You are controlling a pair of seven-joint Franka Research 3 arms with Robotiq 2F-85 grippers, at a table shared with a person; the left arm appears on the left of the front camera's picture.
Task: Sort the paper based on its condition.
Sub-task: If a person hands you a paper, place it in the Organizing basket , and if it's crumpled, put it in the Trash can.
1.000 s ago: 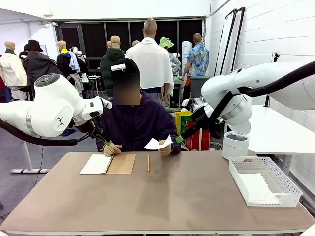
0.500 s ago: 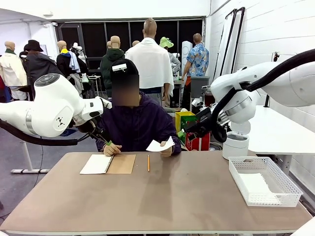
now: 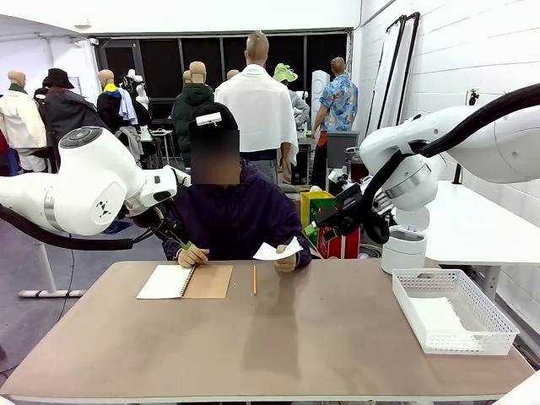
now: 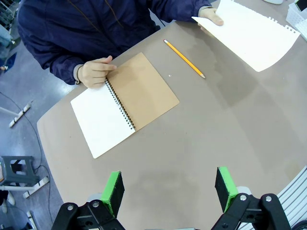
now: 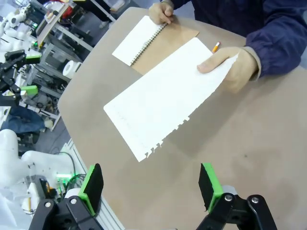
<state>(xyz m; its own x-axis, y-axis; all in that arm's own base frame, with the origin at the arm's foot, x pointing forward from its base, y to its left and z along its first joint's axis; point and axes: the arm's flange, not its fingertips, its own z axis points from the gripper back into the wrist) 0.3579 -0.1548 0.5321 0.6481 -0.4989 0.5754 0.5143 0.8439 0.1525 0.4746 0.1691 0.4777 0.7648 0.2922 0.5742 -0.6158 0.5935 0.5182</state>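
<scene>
table (image 3: 278, 337): paper (image 5: 165, 96) beyond right gripper (image 5: 151, 187)

Person's hand (image 3: 286, 260) holds paper (image 3: 276, 250) above table (image 3: 278, 337); notebook (image 3: 185, 282) open.

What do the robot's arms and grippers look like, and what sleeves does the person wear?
Both arms are glossy white with rounded joints; the left arm bears a small black logo, and black cables run along each, including the right arm. The left gripper and right gripper are black with green pads. The person's sleeves are dark navy.
</scene>
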